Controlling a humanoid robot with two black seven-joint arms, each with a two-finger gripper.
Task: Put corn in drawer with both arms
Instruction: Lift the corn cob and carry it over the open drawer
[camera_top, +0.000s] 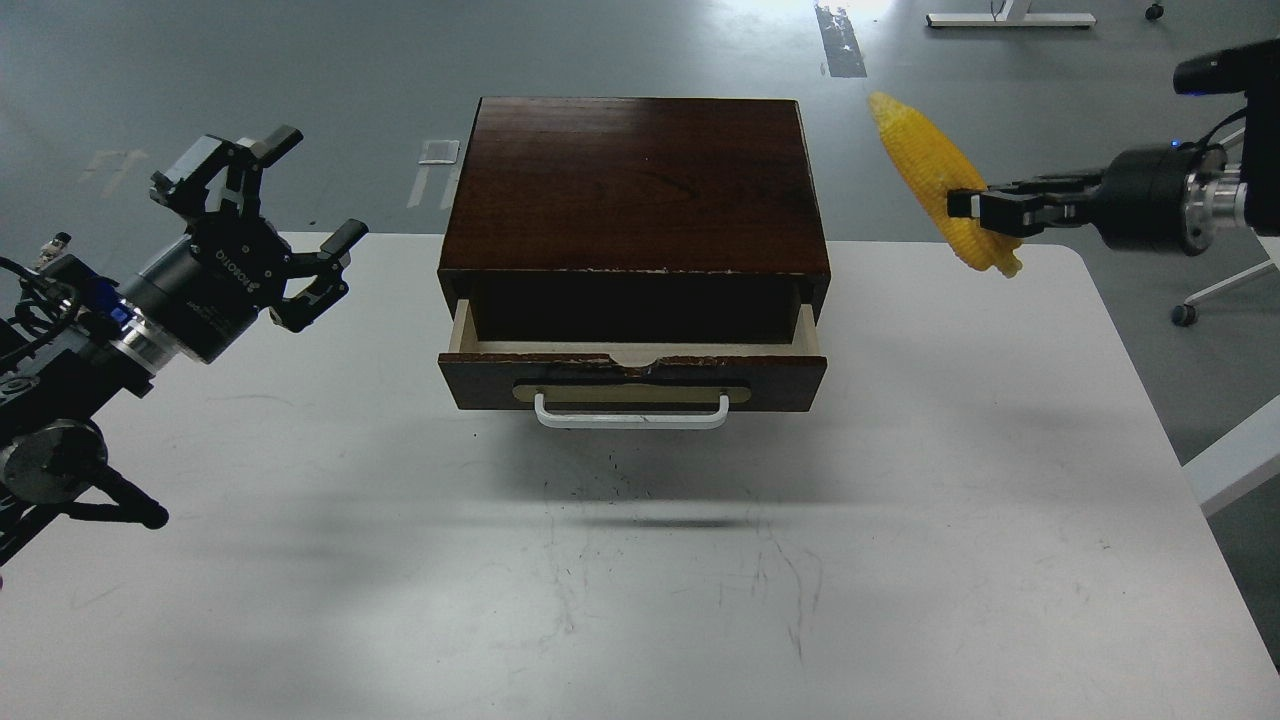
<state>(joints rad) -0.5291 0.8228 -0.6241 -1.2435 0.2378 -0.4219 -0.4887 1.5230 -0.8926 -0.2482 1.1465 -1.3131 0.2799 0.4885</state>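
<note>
The yellow corn (925, 165) is held in the air to the right of the dark wooden box (633, 185), well above the table. My right gripper (975, 210) is shut on the corn's lower, thick end; its pointed tip aims up and left. The drawer (632, 366) is pulled partly open, with its white handle (631, 413) toward me and pale wood inside. My left gripper (275, 215) is open and empty, raised to the left of the box, apart from it.
The white table (640, 560) carries the box near its far middle. Its right edge runs close under my right arm. Chair legs (1195, 165) and a white frame stand on the grey floor at far right.
</note>
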